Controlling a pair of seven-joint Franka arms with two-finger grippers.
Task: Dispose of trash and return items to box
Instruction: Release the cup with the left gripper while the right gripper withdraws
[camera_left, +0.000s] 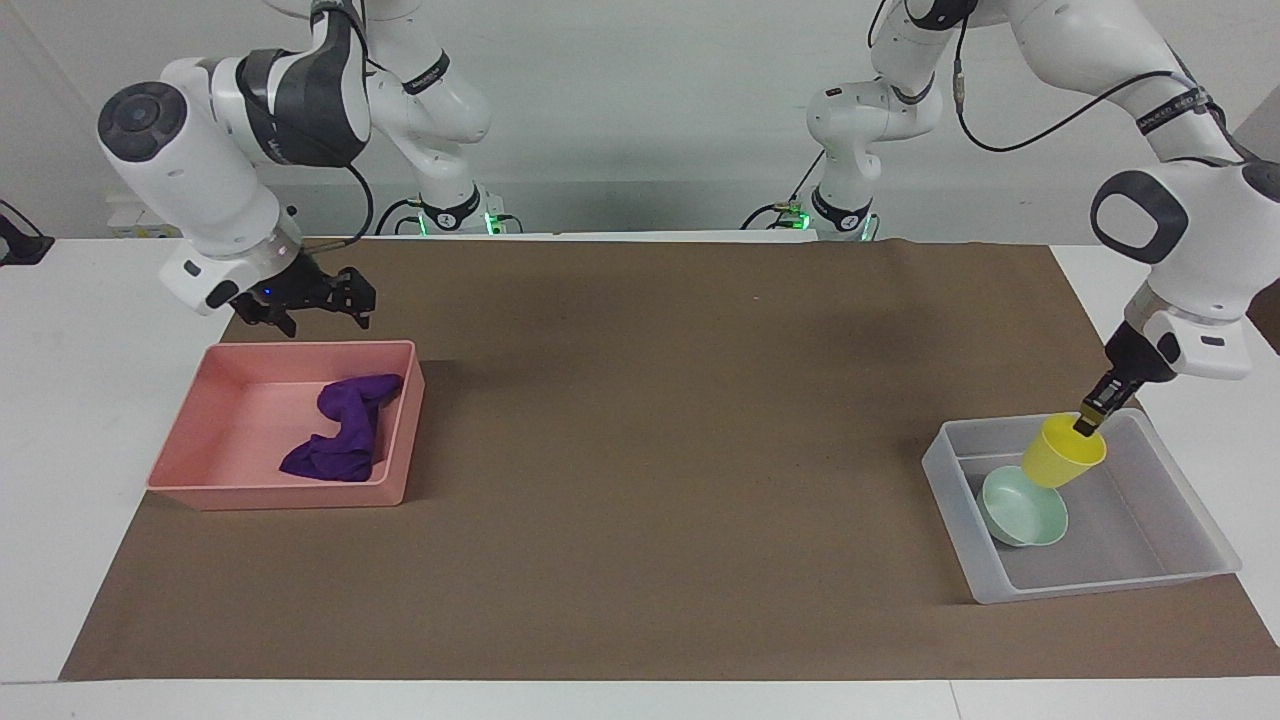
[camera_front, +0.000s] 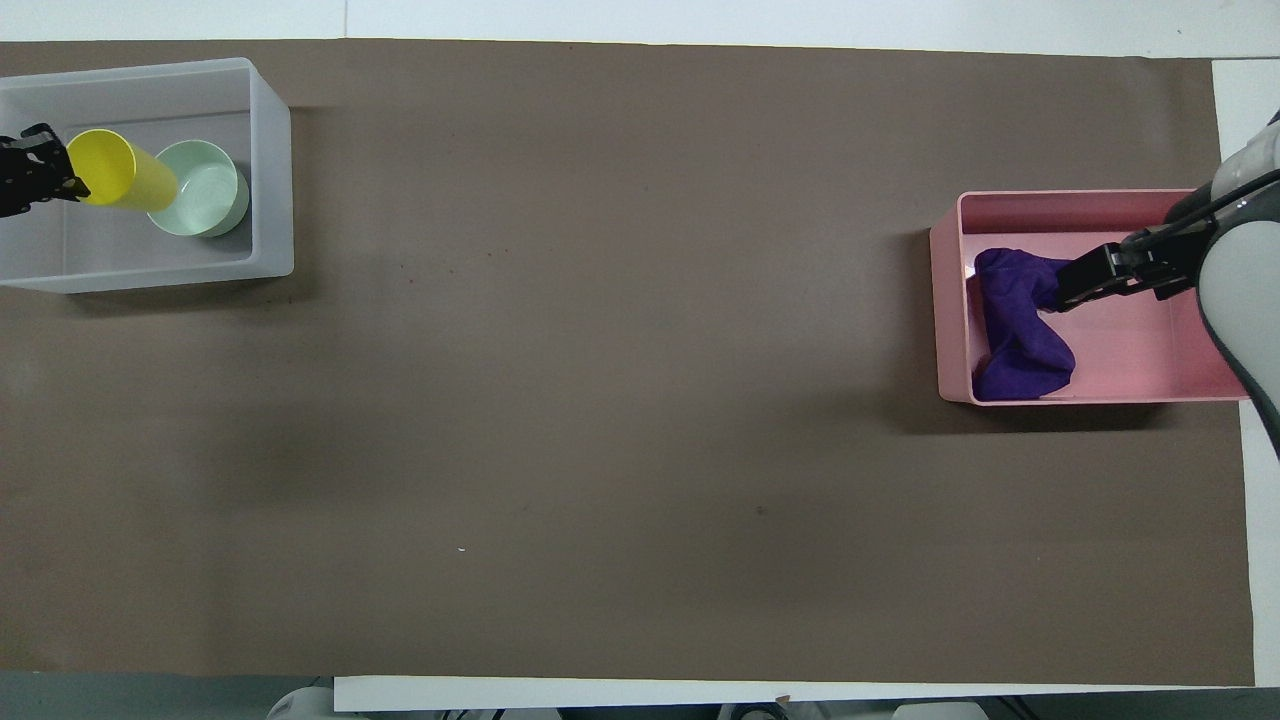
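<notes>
Two end effectors: left (camera_left: 1090, 418) grips yellow plastic cup (camera_left: 1062, 452), right (camera_left: 315, 300) spread, empty

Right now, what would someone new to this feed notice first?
Probably the small bright-yellow plastic cup, tilted and pinched at its rim by the left gripper over the translucent whitish plastic bin, beside the shallow mint-green bowl in it. Next, the deep-purple cloth crumpled in the pink tray, the right gripper raised and open.
</notes>
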